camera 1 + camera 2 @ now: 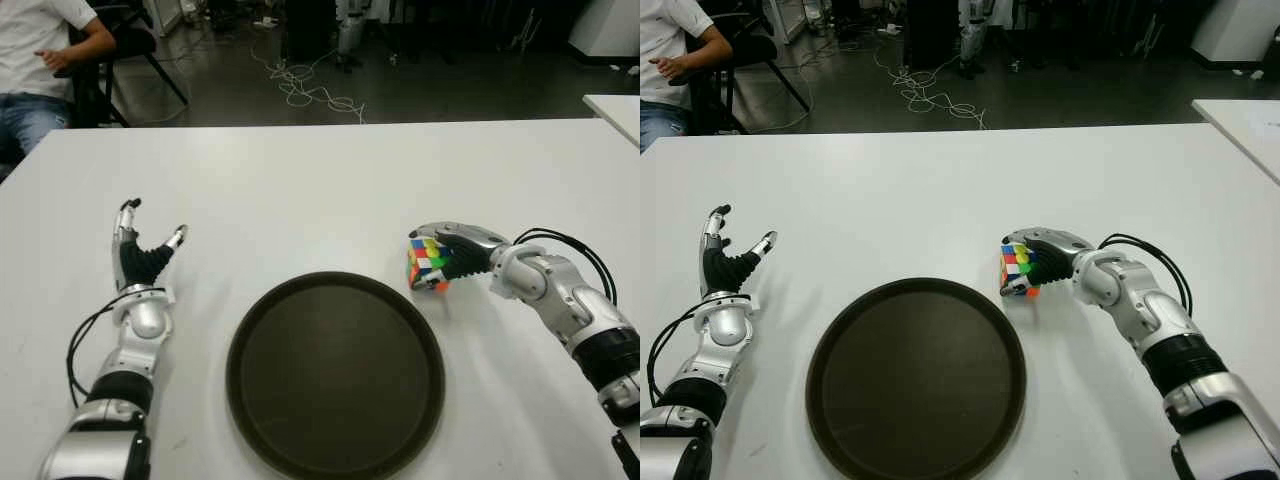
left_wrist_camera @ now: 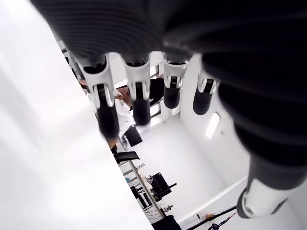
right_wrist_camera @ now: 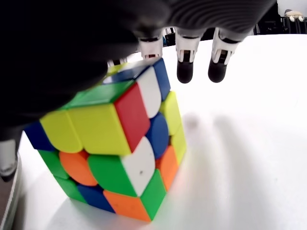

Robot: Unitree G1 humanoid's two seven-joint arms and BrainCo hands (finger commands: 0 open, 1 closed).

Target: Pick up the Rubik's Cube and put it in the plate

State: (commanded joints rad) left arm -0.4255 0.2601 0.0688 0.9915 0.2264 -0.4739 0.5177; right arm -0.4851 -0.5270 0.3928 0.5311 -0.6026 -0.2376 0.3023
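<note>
The Rubik's Cube (image 3: 120, 143) stands on the white table (image 1: 320, 190), just off the right rim of the round dark plate (image 1: 335, 375). My right hand (image 1: 445, 250) is over the cube from the right. Its palm is at the cube's right side, and its fingers (image 3: 184, 72) reach straight out past the far edge without curling round it. The thumb shows beside the cube's near side. The cube's lower corner touches the table. My left hand (image 1: 150, 245) shows to the left of the plate with its fingers spread and nothing in them.
A second white table's corner (image 1: 615, 110) shows at the far right. A seated person (image 1: 40, 60) is beyond the table's far left corner, and cables (image 1: 310, 85) lie on the floor behind.
</note>
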